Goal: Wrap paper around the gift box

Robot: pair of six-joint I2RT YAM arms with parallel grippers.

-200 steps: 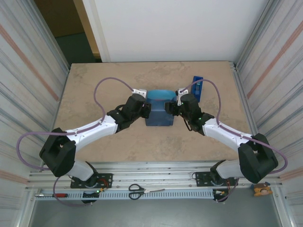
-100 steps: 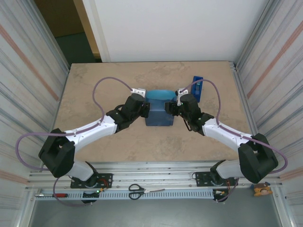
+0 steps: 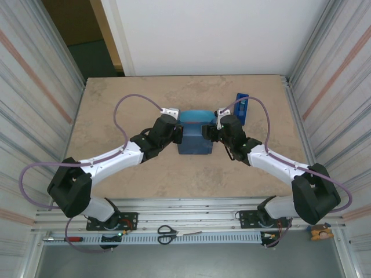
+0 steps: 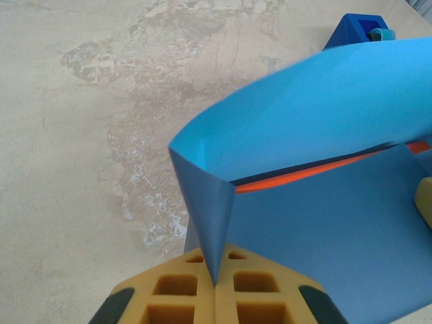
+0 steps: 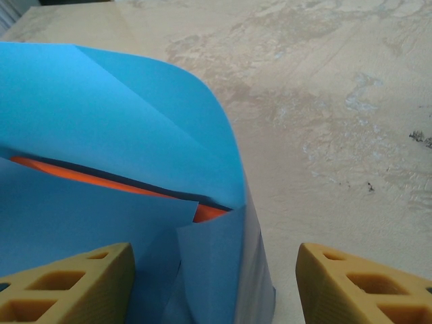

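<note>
Top view: over the table (image 3: 104,110), L arm (image 3: 116,155) runs low from its base at 7 o'clock and R arm (image 3: 272,163) from 5 o'clock, with the wrists at the 9 and 3 o'clock sides of the paper (image 3: 194,138). The paper sits mid-table, folded over the gift box (image 4: 317,172), an orange sliver betw. the flaps, w/ the tape dispenser (image 3: 242,108) near its 1 o'clock. L gripper (image 4: 214,283) is clenched on an upright paper fold; R gripper (image 5: 216,287) is released, fingers (image 5: 67,283) wide apart either side of the end flap.
</note>
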